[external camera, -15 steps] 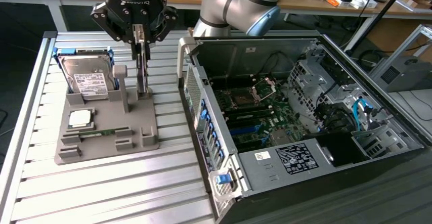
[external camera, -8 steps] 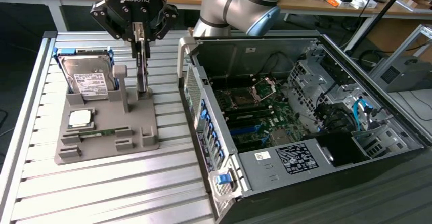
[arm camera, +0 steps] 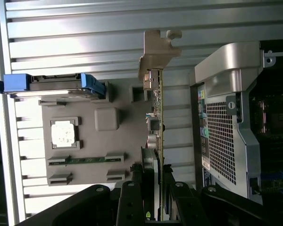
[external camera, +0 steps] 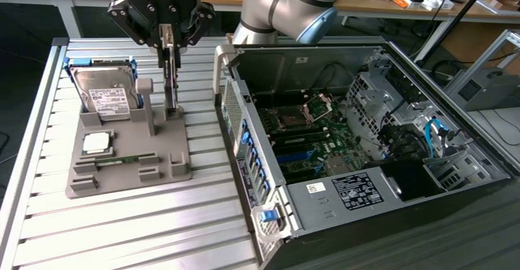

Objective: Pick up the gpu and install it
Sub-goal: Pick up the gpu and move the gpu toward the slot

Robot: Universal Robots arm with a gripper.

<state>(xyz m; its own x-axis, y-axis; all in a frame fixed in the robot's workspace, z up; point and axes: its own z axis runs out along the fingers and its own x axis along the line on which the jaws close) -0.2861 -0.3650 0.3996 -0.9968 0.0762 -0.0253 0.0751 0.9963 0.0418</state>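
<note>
One thin green gpu (external camera: 170, 81), upright on edge, beneath the gripper (external camera: 169, 43)

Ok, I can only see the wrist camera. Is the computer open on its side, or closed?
Observer: Open. The computer has its side panel off, and the circuit board inside shows.
Operator: What's the thing with blue ends?
Observer: A hard drive. Its flat face carries a white label, and it leans in the grey holder.
Operator: Is the green card lifted out yet?
Observer: No. The gripper is closed on the top of the green card, whose lower end sits down in the holder.
</note>
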